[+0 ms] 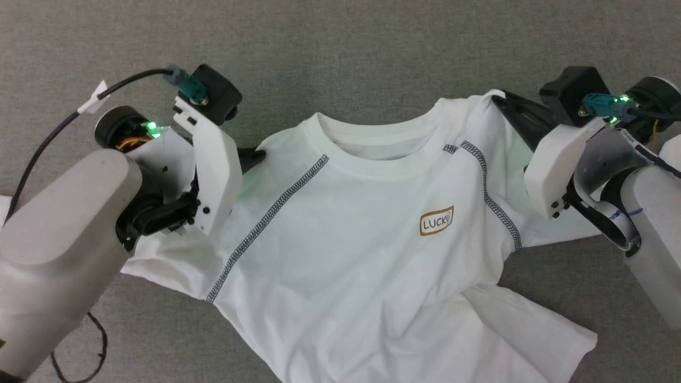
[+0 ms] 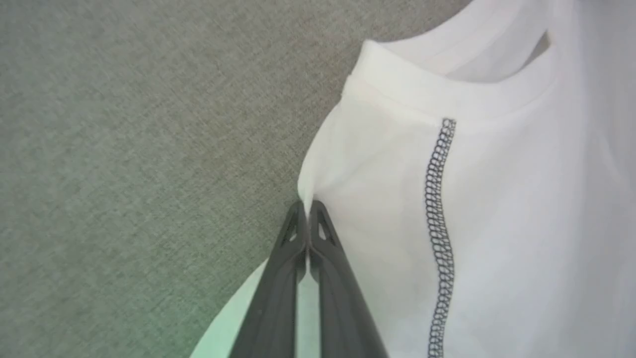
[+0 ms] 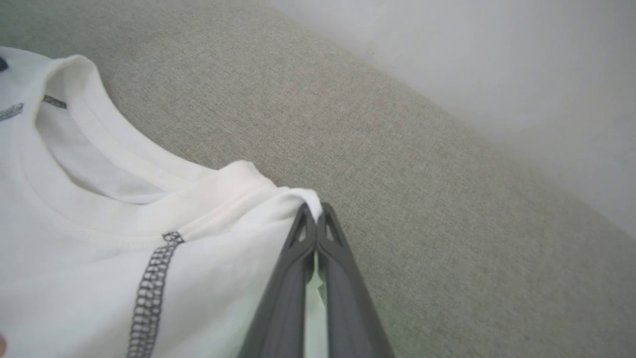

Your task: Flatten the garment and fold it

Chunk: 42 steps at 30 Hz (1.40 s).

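A white crew-neck garment lay front-up on a grey woven surface, its collar pointing away from the robot and its lower body running toward the near side. At the left, a black cable trailed over the surface to the left arm. The left gripper had its dark fingers pressed together on the outer edge of the shirt's shoulder on that side, and the left wrist view showed the tips nipping a small fold of white cloth. Below that arm a sleeve spread out flat toward the left. A line of dark grey stitching ran diagonally from the collar down to the armpit. On the chest, right of centre, sat a small brown "LUCKY" logo, with a matching stitched seam curving just beside it. The right gripper pinched the other shoulder, lifted into a slight peak; the right wrist view showed its fingers closed on the fabric's corner, with the surface's edge meeting a pale wall beyond. The sleeve on that side lay stretched outward to the right, beneath the gripper.
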Tool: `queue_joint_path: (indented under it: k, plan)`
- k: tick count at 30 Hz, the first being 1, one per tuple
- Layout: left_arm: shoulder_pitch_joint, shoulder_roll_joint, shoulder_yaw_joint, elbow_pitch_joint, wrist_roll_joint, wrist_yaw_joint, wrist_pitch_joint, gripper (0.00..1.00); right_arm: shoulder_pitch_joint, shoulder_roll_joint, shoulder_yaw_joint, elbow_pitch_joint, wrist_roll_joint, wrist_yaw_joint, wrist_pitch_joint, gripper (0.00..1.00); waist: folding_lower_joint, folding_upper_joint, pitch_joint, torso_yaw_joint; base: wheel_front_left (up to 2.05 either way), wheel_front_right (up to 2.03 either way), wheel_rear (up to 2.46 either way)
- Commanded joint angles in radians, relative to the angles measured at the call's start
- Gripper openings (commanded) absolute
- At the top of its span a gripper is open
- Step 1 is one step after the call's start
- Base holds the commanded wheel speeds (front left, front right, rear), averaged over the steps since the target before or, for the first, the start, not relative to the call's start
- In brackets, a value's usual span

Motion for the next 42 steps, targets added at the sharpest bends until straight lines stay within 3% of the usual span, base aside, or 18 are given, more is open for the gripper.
queue_joint_path:
  k: [1,11,14,20,30,42]
  plan:
    - [0.032,-0.01,0.011,0.015,-0.013,0.01,-0.032,0.0,-0.012,0.005,-0.009,0.002,-0.008,-0.002,-0.013,0.0,0.0,0.0,-0.017,0.002,0.0,0.0,0.0]
    - [0.07,-0.031,0.183,0.011,-0.021,0.036,-0.404,0.0,0.011,0.048,-0.107,-0.018,-0.041,-0.002,-0.095,0.0,0.0,0.0,-0.139,0.003,0.0,0.0,0.0]
    - [0.08,-0.031,0.232,-0.007,0.0,0.066,-0.515,0.0,0.017,0.062,-0.158,-0.043,-0.064,-0.002,-0.109,0.0,0.0,0.0,-0.183,0.004,0.0,0.0,0.0]
    - [0.081,-0.031,0.291,-0.05,0.039,0.133,-0.636,0.0,0.015,0.081,-0.233,-0.095,-0.102,-0.002,-0.098,0.0,0.0,0.0,-0.248,0.006,0.0,0.0,0.0]
    - [-0.017,-0.05,0.313,-0.076,0.138,0.25,-0.671,0.0,-0.108,0.096,-0.239,-0.139,-0.142,-0.002,-0.027,0.0,0.0,0.0,-0.334,0.004,0.0,0.0,0.0]
    - [-0.242,-0.064,0.295,0.043,0.218,0.277,-0.57,0.0,-0.403,0.109,-0.135,0.008,-0.161,-0.002,0.015,0.0,0.0,0.0,-0.361,-0.029,0.0,0.0,0.0]
